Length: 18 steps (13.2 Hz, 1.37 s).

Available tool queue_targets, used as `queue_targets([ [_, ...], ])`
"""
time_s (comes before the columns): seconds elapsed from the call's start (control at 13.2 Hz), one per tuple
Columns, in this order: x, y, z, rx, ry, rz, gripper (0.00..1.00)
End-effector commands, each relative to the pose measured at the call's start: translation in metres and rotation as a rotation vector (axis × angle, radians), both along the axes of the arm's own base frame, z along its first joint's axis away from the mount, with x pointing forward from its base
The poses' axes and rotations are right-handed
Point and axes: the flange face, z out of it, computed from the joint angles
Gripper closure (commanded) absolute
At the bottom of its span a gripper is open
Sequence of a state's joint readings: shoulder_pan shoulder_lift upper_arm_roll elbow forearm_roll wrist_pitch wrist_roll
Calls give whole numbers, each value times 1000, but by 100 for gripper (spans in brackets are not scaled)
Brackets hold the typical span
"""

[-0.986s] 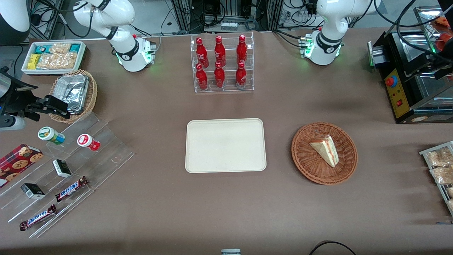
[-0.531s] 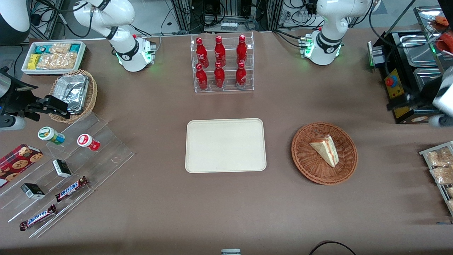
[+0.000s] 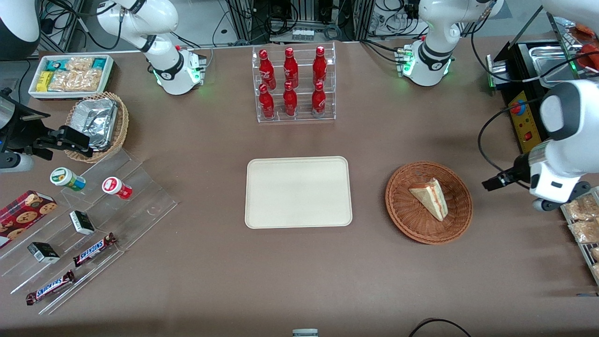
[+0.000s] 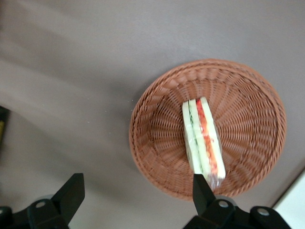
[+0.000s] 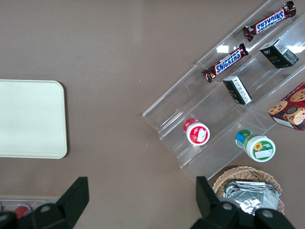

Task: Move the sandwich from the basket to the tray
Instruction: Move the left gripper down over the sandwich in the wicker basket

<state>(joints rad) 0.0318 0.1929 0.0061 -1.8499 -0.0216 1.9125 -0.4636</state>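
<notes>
Sandwich (image 4: 203, 141) lies in the basket (image 4: 157, 109); the gripper (image 4: 136, 191) hovers above, jaws wide, empty.

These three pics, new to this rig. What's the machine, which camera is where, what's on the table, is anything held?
Two robot arms share one table. One camera faces them from the front; one sits on each wrist. The working arm's gripper hangs above the table, open and holding nothing, looking down at the sandwich lying in the round brown basket. The front view shows the empty cream tray beside that basket, and a rack of red bottles farther from the camera. The parked arm's wrist camera sees snack shelves.
</notes>
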Motion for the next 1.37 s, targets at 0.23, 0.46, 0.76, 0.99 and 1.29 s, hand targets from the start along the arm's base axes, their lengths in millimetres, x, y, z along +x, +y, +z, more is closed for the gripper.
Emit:
queue_targets([
  [0.23, -10, -64, -50, 30, -44, 161, 0],
  [0.46, -8, -96, -73, 42, -40, 173, 0],
  [0.76, -10, -99, -108, 53, -6, 180, 0],
  [0.99, -15, -99, -121, 50, -30, 196, 0],
  [1.29, -21, -123, -133, 50, -33, 170, 0],
])
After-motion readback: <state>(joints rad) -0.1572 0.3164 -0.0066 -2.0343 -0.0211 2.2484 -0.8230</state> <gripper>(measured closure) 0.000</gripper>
